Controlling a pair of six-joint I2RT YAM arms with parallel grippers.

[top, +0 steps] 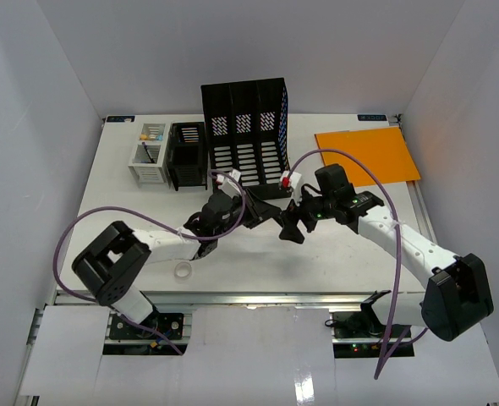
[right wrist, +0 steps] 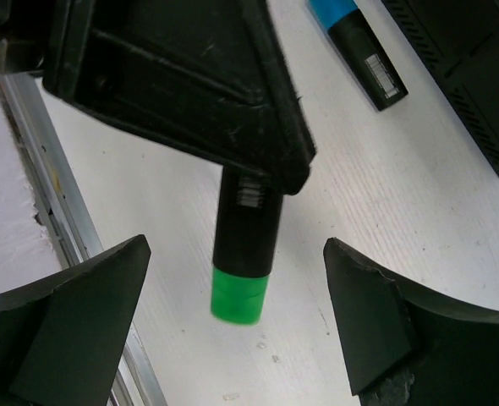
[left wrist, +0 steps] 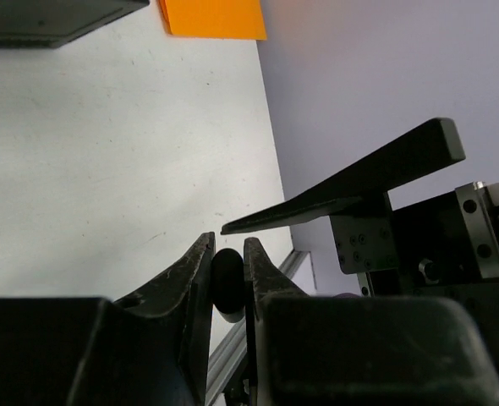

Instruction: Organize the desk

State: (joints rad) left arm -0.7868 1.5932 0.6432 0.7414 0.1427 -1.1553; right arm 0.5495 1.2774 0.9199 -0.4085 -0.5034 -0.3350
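- The left tool pinched one green-capped marker.
- The right tool gaped wide and empty, straddling that marker.
- One blue-capped marker lay beyond, on the table beneath both tools.

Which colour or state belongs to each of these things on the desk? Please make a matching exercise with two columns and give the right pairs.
Column A
1. left end effector
2. right end effector
3. flat sheet at the back right
4. file rack

Column B
a. open
b. orange
c. black, standing upright
d. shut on the green-tipped marker

Pairs: 1-d, 2-a, 3-b, 4-c
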